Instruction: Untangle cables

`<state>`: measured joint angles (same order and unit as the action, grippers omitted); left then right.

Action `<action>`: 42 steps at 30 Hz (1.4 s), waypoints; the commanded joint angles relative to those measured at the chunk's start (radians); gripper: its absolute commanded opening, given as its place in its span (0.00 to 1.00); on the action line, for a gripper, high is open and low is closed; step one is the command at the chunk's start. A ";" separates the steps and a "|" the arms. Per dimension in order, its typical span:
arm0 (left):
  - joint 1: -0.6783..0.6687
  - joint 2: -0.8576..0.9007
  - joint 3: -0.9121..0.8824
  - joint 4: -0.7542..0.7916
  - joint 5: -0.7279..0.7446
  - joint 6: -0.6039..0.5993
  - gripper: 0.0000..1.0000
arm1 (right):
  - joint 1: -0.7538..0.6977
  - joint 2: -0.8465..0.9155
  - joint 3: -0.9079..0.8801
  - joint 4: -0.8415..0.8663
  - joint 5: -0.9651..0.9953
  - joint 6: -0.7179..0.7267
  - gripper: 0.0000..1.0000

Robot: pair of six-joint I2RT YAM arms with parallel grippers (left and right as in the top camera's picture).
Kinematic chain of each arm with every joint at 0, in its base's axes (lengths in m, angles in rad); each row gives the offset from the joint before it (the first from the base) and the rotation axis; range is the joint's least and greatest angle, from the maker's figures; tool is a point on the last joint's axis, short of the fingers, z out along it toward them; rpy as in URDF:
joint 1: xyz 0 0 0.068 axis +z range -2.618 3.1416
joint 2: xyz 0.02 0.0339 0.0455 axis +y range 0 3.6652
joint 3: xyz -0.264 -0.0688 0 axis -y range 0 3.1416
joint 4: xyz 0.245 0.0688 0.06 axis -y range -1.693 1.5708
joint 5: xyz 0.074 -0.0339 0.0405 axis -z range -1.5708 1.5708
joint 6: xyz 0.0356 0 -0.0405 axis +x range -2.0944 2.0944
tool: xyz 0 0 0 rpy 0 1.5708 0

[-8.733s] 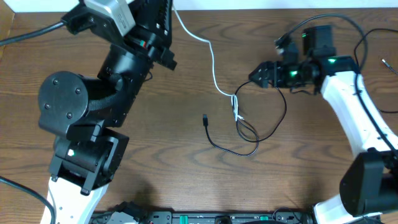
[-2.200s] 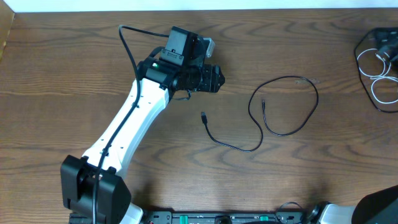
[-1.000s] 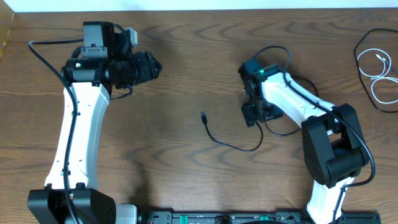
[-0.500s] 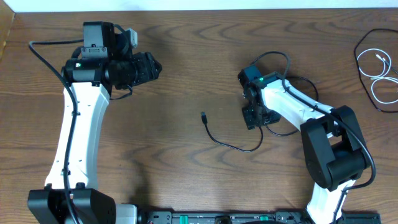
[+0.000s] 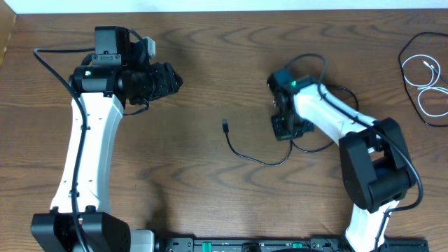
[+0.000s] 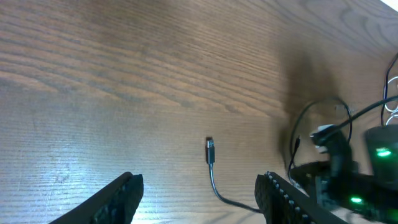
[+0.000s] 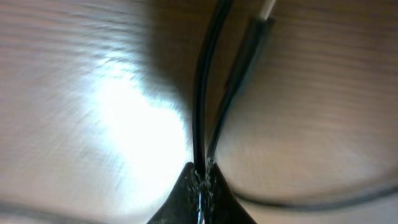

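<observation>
The black cable (image 5: 260, 162) lies mid-table, its free plug (image 5: 225, 126) pointing to the back. My right gripper (image 5: 283, 129) is pressed down on the cable's right-hand loop. In the right wrist view the right gripper (image 7: 202, 174) is shut on two black strands (image 7: 200, 93), with another plug end (image 7: 247, 50) just beyond. The white cable (image 5: 421, 105) sits coiled at the far right edge, apart from the black one. My left gripper (image 5: 170, 80) hovers open at the upper left. In its own view the left gripper (image 6: 202, 202) frames the black plug (image 6: 210, 151), with nothing between the fingers (image 6: 121, 194).
A thin dark loop (image 5: 404, 63) lies around the white coil at the right edge. The right arm's own thick cable (image 5: 318, 64) arches over its wrist. The table's back edge (image 5: 245, 11) meets a white strip, and a black rail (image 5: 231, 245) runs along the front.
My right gripper has closed onto the black cable. The cable's free plug has slid slightly left and back. The left arm has come down a long way.
</observation>
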<state>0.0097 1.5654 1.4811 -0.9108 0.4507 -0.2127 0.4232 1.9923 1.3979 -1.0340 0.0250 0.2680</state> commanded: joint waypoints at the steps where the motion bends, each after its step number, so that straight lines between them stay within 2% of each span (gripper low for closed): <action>1: 0.005 -0.015 0.009 -0.007 0.010 -0.006 0.63 | -0.049 -0.041 0.183 -0.079 -0.066 -0.072 0.01; 4: 0.005 -0.015 0.009 -0.009 0.010 -0.006 0.63 | -0.124 -0.068 0.358 -0.182 -0.071 -0.092 0.01; 9: 0.005 -0.015 0.009 -0.008 0.010 -0.006 0.63 | -0.250 -0.074 0.571 -0.246 -0.071 -0.109 0.01; 17: 0.005 -0.015 0.009 -0.008 0.010 -0.006 0.63 | -0.510 -0.074 0.956 -0.190 -0.140 -0.097 0.01; 22: 0.005 -0.015 0.009 -0.008 0.010 -0.006 0.63 | -0.715 -0.074 1.210 -0.126 -0.126 -0.009 0.01; 30: 0.005 -0.015 0.009 -0.008 0.010 -0.006 0.63 | -0.916 -0.051 1.231 -0.060 0.026 0.069 0.01; 34: 0.005 -0.015 0.009 -0.005 0.010 -0.006 0.63 | -1.005 0.030 1.210 -0.051 0.059 0.096 0.01; 38: 0.005 -0.015 0.009 -0.005 0.009 -0.006 0.63 | -1.046 0.113 1.207 -0.064 0.063 0.114 0.01; 42: 0.005 -0.015 0.009 -0.005 0.010 -0.006 0.63 | -1.060 0.188 1.207 -0.158 0.108 0.145 0.01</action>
<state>0.0113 1.5635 1.4811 -0.9157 0.4507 -0.2127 -0.6292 2.1345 2.6141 -1.1454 0.0807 0.3656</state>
